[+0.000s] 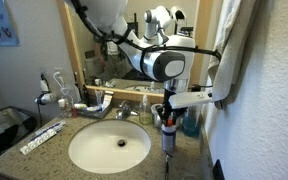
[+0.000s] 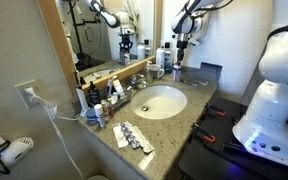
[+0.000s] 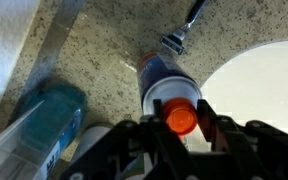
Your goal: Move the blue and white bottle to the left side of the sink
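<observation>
The blue and white bottle (image 3: 162, 78) with a reddish-orange top stands at the right rim of the round white sink (image 1: 109, 150), on the speckled counter. In the wrist view my gripper (image 3: 182, 113) has its two fingers against either side of the orange top, shut on it. In both exterior views the gripper (image 1: 167, 116) (image 2: 178, 60) comes straight down onto the bottle (image 1: 167, 138) (image 2: 177, 73), beside the sink (image 2: 161, 103). The chrome faucet (image 1: 119, 112) is behind the basin.
A blue translucent bottle (image 3: 39, 125) (image 1: 191, 124) stands close beside the held bottle, by the wall. A razor (image 3: 180, 38) lies near the basin rim. Toothpaste tubes (image 1: 42, 135) (image 2: 134, 135) lie left of the sink. Small bottles line the mirror ledge (image 2: 109, 92). A towel (image 1: 234, 50) hangs on the wall.
</observation>
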You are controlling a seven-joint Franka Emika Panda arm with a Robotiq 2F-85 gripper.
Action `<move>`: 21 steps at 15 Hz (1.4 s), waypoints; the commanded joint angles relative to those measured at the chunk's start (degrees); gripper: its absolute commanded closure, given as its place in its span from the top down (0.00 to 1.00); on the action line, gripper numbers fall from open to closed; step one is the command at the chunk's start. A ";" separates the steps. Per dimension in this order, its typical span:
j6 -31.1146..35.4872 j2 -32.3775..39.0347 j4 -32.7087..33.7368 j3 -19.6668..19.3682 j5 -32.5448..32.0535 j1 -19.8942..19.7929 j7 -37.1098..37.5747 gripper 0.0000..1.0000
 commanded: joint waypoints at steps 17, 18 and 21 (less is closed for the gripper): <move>-12.85 -8.41 3.27 -0.98 -1.92 2.27 8.49 0.12; -14.54 -8.62 3.88 -0.78 -2.46 2.96 8.76 0.12; -18.48 -8.86 4.98 -0.07 -3.92 5.28 9.29 0.12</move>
